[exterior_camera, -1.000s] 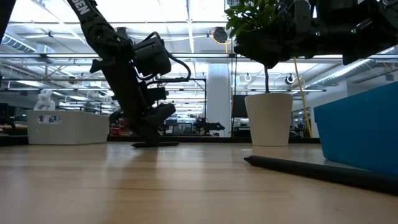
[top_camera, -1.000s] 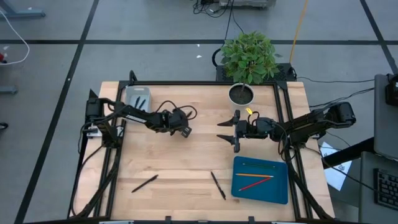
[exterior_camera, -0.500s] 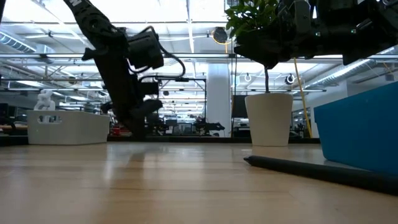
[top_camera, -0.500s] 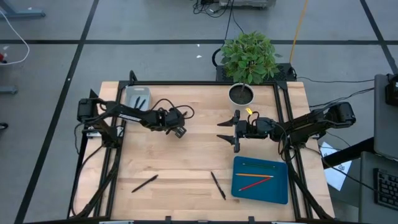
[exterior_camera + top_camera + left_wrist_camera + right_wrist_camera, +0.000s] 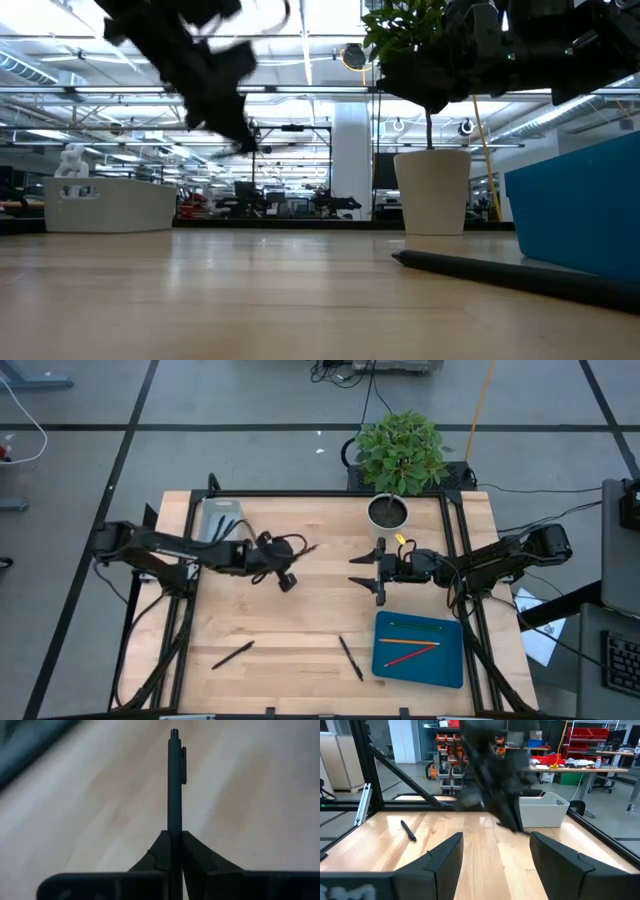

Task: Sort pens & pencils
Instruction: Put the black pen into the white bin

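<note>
Left gripper [image 5: 285,581] is hanging above the left-centre of the wooden table [image 5: 300,630], lifted clear of the surface; its jaws are pinching a dark pen [image 5: 174,780], which is sticking straight out past the fingertips [image 5: 161,851] with its clip end farthest from them.

Right gripper [image 5: 380,572] is waiting over the table's far right part, just in front of the white plant pot [image 5: 388,512], jaws partly open and gripping nothing.

Two more pens are lying on the wood near the front edge: one at front left [image 5: 232,655], one near the front centre [image 5: 350,657], just beside the blue tray [image 5: 448,665]. The low view is showing that second pen [image 5: 500,272] flat on the table against the tray's wall.

The pencils [image 5: 410,645] are lying inside the blue tray: green, orange and red sticks.

A white bin [image 5: 220,518] is sitting at the far left corner, with dark sticks in it.
</note>
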{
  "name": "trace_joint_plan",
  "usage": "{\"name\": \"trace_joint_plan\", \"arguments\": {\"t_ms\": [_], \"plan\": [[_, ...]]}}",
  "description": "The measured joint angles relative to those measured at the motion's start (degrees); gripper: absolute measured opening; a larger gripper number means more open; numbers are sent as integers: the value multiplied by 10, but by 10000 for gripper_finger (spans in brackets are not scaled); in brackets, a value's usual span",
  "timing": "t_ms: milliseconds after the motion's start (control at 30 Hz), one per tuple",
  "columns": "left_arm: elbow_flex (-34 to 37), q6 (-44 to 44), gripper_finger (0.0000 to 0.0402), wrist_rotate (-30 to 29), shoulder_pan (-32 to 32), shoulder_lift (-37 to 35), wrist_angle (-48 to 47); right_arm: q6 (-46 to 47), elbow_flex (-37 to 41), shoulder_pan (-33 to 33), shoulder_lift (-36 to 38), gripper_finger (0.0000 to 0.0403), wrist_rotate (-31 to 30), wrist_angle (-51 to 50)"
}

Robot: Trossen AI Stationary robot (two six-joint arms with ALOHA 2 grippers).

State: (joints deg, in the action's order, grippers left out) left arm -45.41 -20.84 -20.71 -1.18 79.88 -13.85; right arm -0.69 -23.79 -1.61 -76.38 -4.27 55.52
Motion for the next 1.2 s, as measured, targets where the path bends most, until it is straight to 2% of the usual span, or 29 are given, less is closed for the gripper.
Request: {"name": "trace_joint_plan", "arguments": {"t_ms": [133, 300, 567, 733, 867, 1200], "plan": [[15, 75, 19, 5, 54, -42, 110, 0, 0, 0, 0, 219, 0, -3], [84, 187, 19, 52, 107, -101, 301, 0, 0, 0, 0, 219, 0, -5], [236, 219, 19, 52, 118, -254, 488, -10, 0, -9, 0, 219, 0, 23], [311, 216, 19, 39, 104, -340, 525, -48, 0, -25, 0, 219, 0, 50], [336, 212, 19, 30, 95, -368, 529, -61, 0, -32, 0, 219, 0, 68], [341, 207, 19, 24, 88, -367, 534, -60, 0, -31, 0, 219, 0, 62]]}}
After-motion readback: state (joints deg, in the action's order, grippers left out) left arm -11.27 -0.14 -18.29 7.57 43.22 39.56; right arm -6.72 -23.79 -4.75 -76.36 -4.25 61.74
